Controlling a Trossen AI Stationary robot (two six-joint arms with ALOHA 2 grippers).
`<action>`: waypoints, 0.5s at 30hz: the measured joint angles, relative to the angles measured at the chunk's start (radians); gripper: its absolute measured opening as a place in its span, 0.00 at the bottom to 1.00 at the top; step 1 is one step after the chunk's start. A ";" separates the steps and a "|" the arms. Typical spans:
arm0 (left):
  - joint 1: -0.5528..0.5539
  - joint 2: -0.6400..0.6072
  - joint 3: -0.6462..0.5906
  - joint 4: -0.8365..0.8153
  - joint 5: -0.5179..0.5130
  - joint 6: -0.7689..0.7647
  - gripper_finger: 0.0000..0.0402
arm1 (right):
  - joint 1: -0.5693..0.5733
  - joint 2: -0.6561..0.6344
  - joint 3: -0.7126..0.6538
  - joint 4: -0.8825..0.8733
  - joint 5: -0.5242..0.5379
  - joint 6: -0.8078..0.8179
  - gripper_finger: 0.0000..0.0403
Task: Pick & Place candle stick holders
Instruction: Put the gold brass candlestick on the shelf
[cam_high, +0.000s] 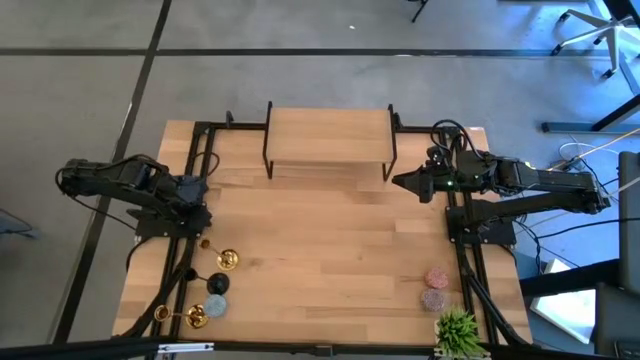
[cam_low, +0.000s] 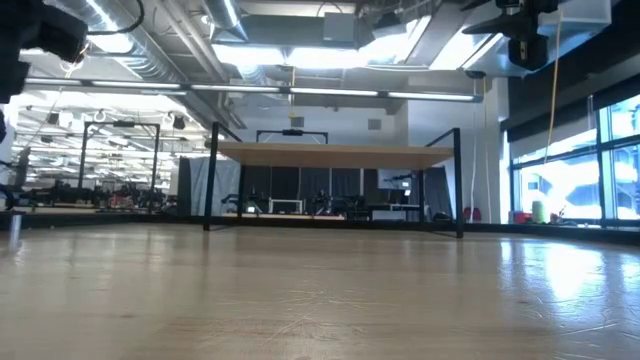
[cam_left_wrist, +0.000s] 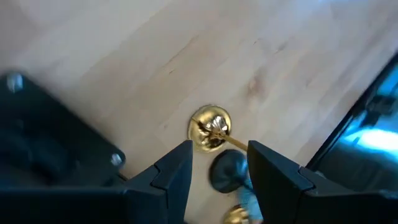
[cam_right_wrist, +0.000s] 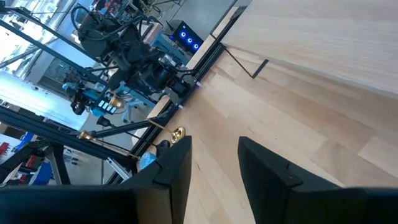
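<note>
Two gold candle stick holders lie on the wooden table near its front left corner. One (cam_high: 226, 260) has its round base toward the table's middle; the other (cam_high: 190, 316) lies closer to the front edge. My left gripper (cam_high: 196, 197) hangs open above the table's left side, tilted downward. In its wrist view (cam_left_wrist: 217, 168) the first holder's round base (cam_left_wrist: 210, 127) shows beyond the gap between the fingers, untouched. My right gripper (cam_high: 402, 182) is held open in the air at the right, by the shelf's leg, with nothing between its fingers (cam_right_wrist: 214, 158).
A wooden shelf on black legs (cam_high: 328, 138) stands at the back middle. Dark and bluish round objects (cam_high: 216, 286) lie between the two holders. Two pink round things (cam_high: 436, 286) and a green plant (cam_high: 457, 330) sit at the front right. Bare wood (cam_high: 330, 250) fills the middle.
</note>
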 joint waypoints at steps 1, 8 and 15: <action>0.000 0.000 0.006 -0.002 -0.009 0.064 0.37 | 0.000 0.000 0.000 0.000 0.000 0.000 0.34; 0.000 0.000 0.067 -0.040 -0.243 0.251 0.37 | 0.000 0.001 0.000 0.003 0.026 0.000 0.34; 0.000 0.000 0.226 -0.042 -0.145 0.232 0.37 | 0.000 0.002 0.000 0.027 0.025 0.000 0.34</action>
